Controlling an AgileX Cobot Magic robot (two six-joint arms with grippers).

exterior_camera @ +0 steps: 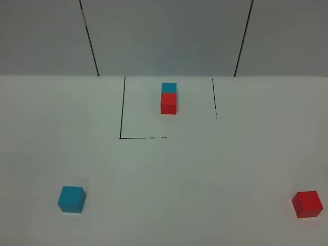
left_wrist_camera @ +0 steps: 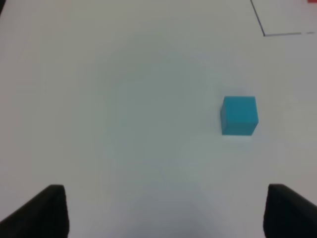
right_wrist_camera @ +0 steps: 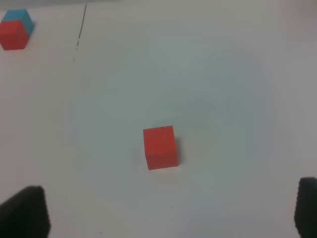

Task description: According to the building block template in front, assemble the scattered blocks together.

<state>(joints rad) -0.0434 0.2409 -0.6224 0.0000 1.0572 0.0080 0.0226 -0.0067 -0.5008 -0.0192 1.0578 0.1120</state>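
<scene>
Presently, the loose cyan cube (exterior_camera: 71,199) sits flat on the table (exterior_camera: 205,169), ahead of the left claw (left_wrist_camera: 163,212) and clear of it. It is offset from the claw's centre line, toward the finger on the template side. The loose red cube (right_wrist_camera: 160,147) sits ahead of the right claw (right_wrist_camera: 166,208), close to that claw's centre line and turned slightly askew to it. The two cubes are well apart, each within its own arm's side.

Both claws are spread wide and carry nothing. Their black fingers (left_wrist_camera: 39,213) show only at the margins of the wrist views, with bare table between them.

Handling, by judgement: the cubes look small, rigid, light and matte. They should not crush or slip much, but a nudge from one finger would slide or turn them easily. The sound hold is across two opposite flat side faces, at mid-height, with the fingers squared to those faces. The red cube's skew calls for a wrist turn first.

The template pair (exterior_camera: 168,98), a cyan cube touching a red one, lies far beyond both claws inside the black line (exterior_camera: 122,110) frame. That frame is broken along its near and right sides.

Room is ample. Open table surrounds each cube on all sides, and the stretch between them, short of the frame, is free for joining. The red cube lies near the exterior view's right edge, so the table's limit there cannot be told.
</scene>
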